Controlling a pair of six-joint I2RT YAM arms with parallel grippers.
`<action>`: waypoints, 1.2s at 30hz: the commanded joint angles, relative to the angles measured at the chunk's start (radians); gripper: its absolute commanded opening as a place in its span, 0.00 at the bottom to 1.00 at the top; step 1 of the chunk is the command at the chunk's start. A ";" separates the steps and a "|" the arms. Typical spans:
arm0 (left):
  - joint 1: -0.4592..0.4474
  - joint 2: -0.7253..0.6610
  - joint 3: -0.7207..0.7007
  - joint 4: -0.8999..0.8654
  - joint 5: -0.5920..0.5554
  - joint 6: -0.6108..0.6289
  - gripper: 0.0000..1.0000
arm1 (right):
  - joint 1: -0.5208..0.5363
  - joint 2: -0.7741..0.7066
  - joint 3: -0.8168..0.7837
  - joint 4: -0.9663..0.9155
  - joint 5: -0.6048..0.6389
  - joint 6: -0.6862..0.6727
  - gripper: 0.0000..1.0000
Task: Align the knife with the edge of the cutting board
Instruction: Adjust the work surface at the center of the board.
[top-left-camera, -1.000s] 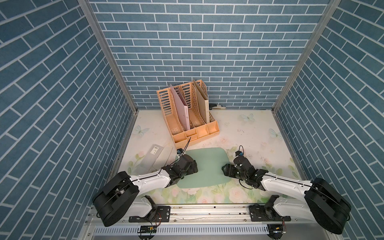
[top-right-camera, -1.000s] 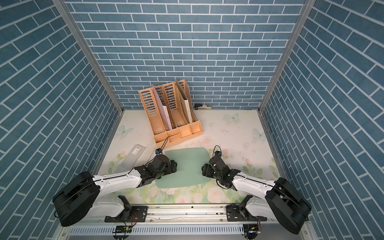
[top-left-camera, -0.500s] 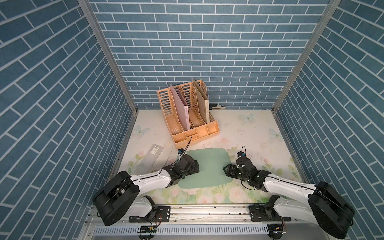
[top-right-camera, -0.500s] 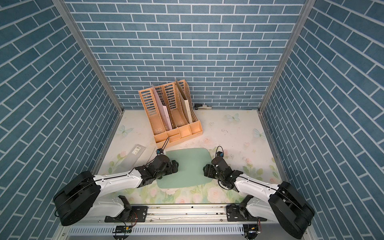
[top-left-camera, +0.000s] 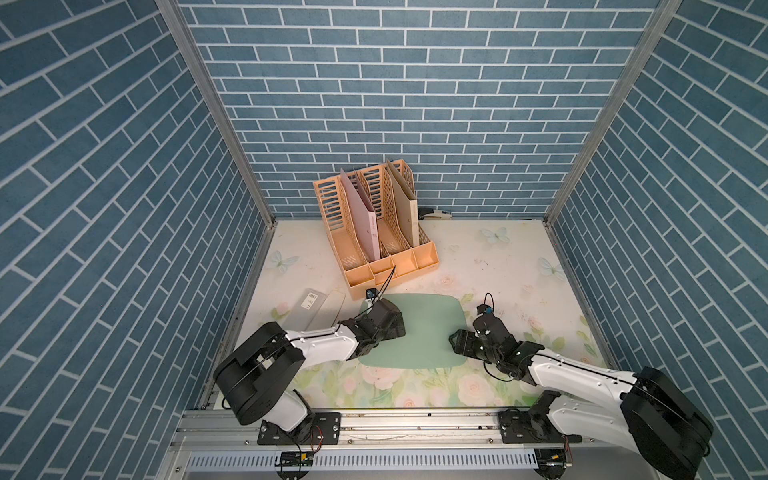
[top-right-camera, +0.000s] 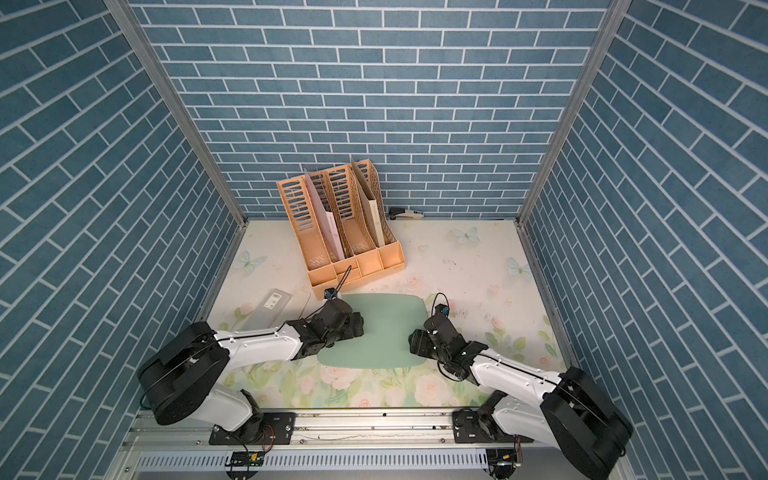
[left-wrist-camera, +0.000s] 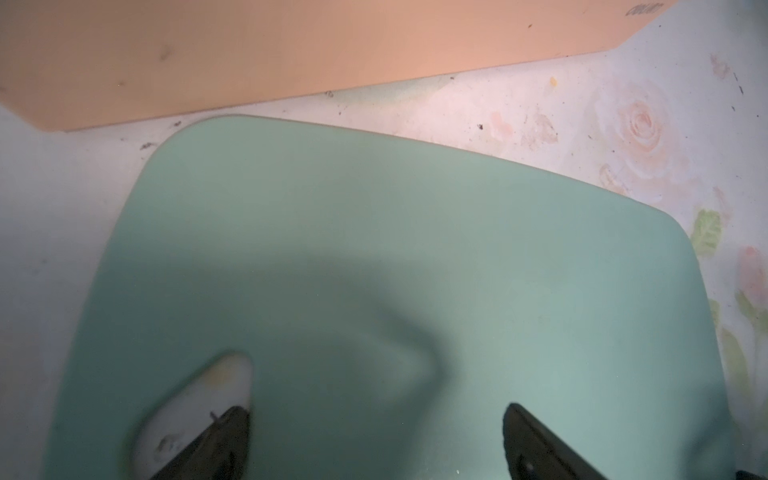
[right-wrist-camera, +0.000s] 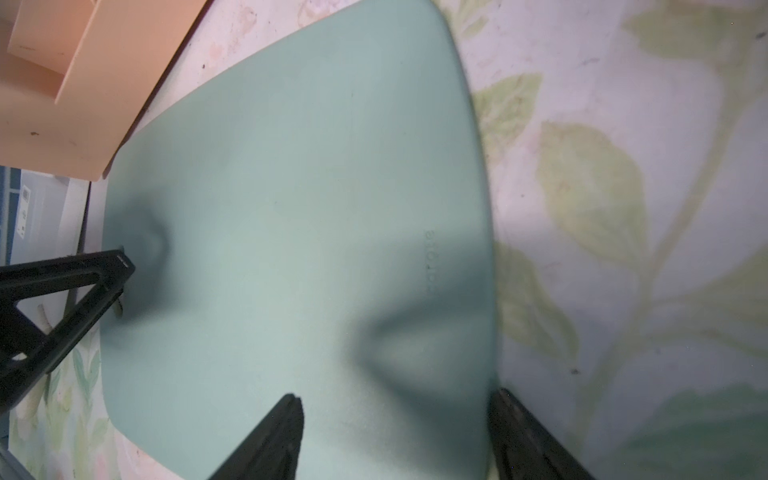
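Embossed lettering (right-wrist-camera: 433, 261) on cutting board (top-left-camera: 419, 328) unreadable; left claw (left-wrist-camera: 376, 440) spread; right claw (right-wrist-camera: 395, 436) spread, straddling its edge.

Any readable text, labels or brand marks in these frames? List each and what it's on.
Embossed word on the cutting board: too faint to read.
Dark print on the file rack: blurred, unreadable.
Barcode label on the grey packet: too small to read.
Nothing else carries text.

My left arm covers part of the knife (top-left-camera: 328, 311) and one end of the cutting board (top-left-camera: 419, 332); both wrist views crop my fingertips.
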 joint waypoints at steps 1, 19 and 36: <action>-0.048 0.052 0.017 0.094 0.312 -0.040 0.97 | 0.015 0.102 -0.018 -0.024 -0.210 0.073 0.74; -0.006 -0.050 0.061 -0.030 0.262 0.000 1.00 | -0.011 -0.001 0.029 -0.144 -0.161 0.027 0.83; 0.072 -0.168 0.136 -0.164 0.252 0.055 1.00 | -0.193 -0.040 0.113 -0.255 -0.182 -0.132 0.84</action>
